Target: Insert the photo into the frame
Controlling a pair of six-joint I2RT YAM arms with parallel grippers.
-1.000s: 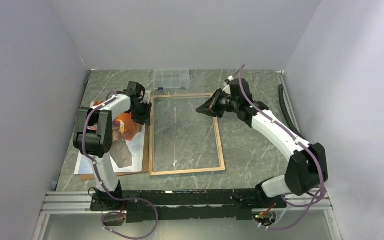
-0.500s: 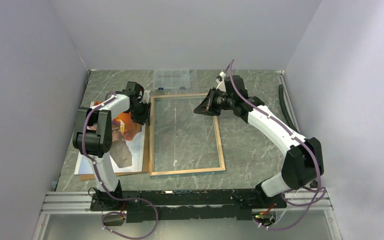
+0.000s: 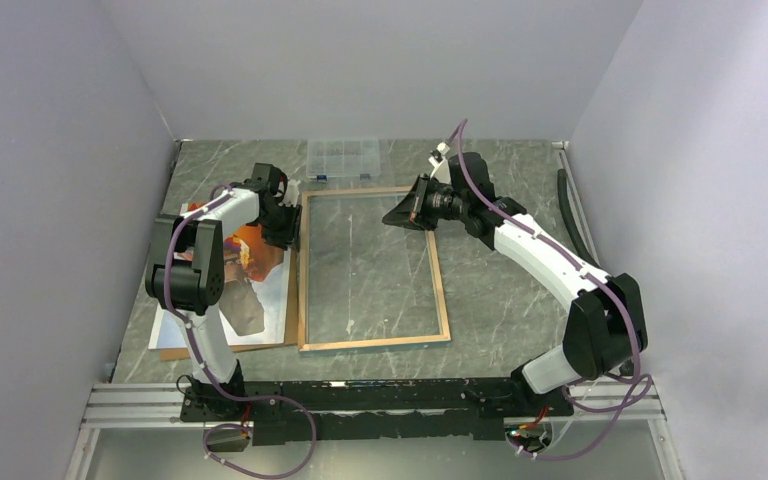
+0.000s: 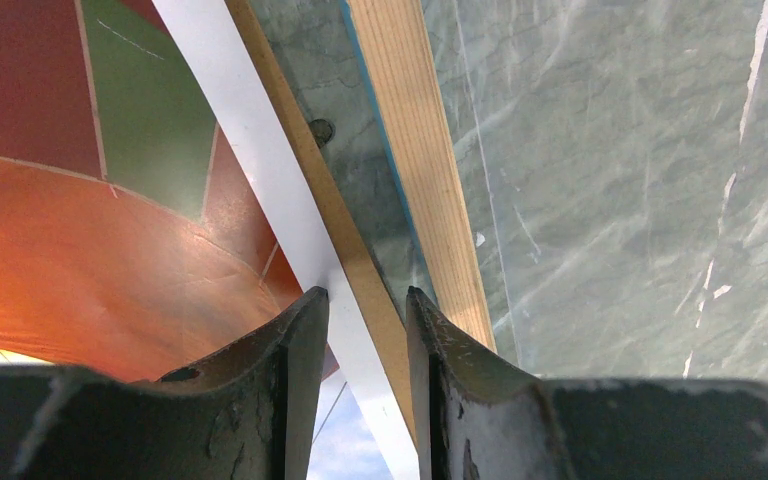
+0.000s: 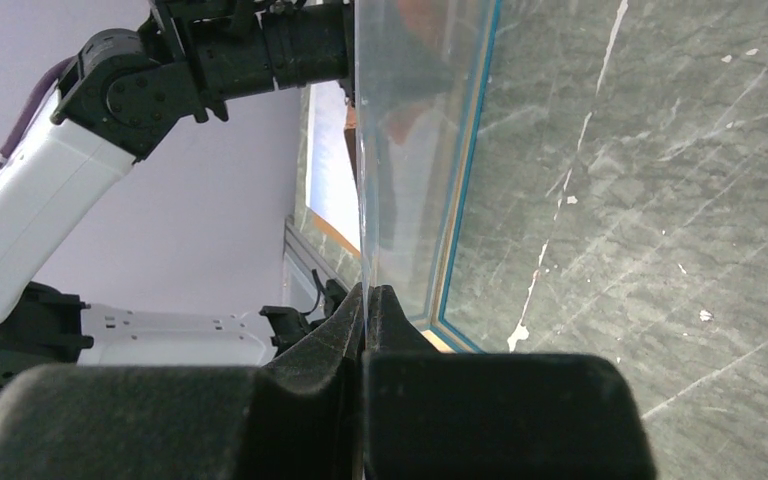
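The frame point(image 3: 442, 300) lies wood back up in the middle of the table; its blue edge shows in the right wrist view point(image 5: 465, 200). My right gripper point(image 3: 397, 215) is over the frame's far right part. Its fingers point(image 5: 365, 290) are shut on the edge of the clear pane point(image 5: 410, 150), which stands tilted up from the frame. The photo point(image 3: 260, 300), an orange-red balloon, lies face up on the brown backing board point(image 3: 290, 300) left of the frame. My left gripper point(image 4: 367, 305) is narrowly open just above the photo's white right border point(image 4: 260, 170) and the board's edge.
A small clear compartment box point(image 3: 342, 157) stands at the back, just beyond the frame. A black cable point(image 3: 565, 200) runs along the right wall. Grey walls close in the table on three sides. The left arm lies over the photo's upper part.
My right gripper has moved a little left with the pane in it. The left arm has not moved.
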